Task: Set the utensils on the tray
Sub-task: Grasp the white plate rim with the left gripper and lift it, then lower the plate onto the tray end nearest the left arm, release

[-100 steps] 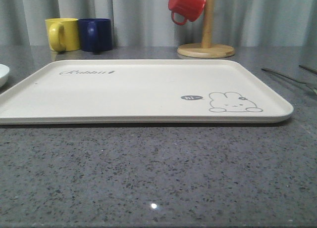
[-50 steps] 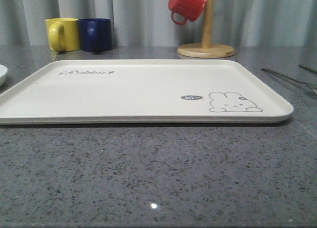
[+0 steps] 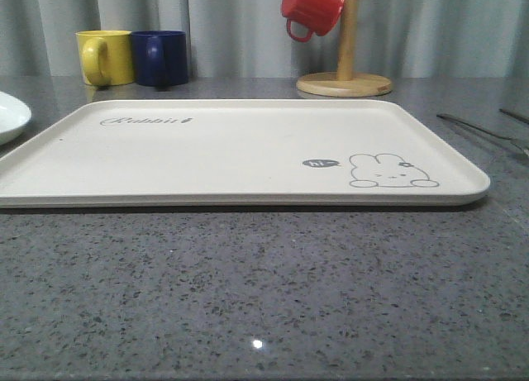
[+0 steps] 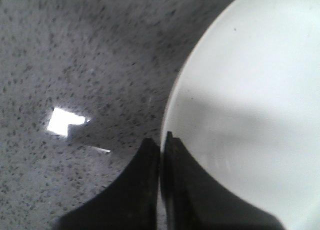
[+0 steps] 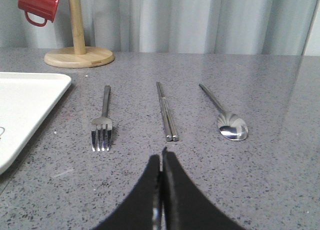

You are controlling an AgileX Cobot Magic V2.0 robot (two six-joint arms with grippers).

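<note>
Utensils first: we've got the fork (image 5: 102,121), the chopsticks (image 5: 165,112) and the spoon (image 5: 224,114) lying side by side on the grey speckled surface (image 3: 264,298), all apart from each other, with the chopsticks in the middle. In our right wrist view they sit just off the tray's (image 3: 248,150) edge, none of them on it. From the front we only catch thin slivers of them at about 3 o'clock from the tray.

Tray is bare on top (just the rabbit drawing, the "hi" bubble and the script), flat on the surface, middle of the front view.

Right claw (image 5: 162,157) has its fingers pressed together, nothing between them, hanging above the surface just short of the chopsticks' near ends. Left claw (image 4: 161,145) is also closed, and its tips sit right at the rim of the white plate (image 4: 250,115); we can't tell if they actually touch it. That plate pokes in at 9 o'clock of the tray in the front view.

Behind the tray: yellow mug (image 3: 105,57) and blue mug (image 3: 160,58) at 11 o'clock, wooden mug tree (image 3: 345,67) with a red mug (image 3: 312,7) at 1 o'clock.
</note>
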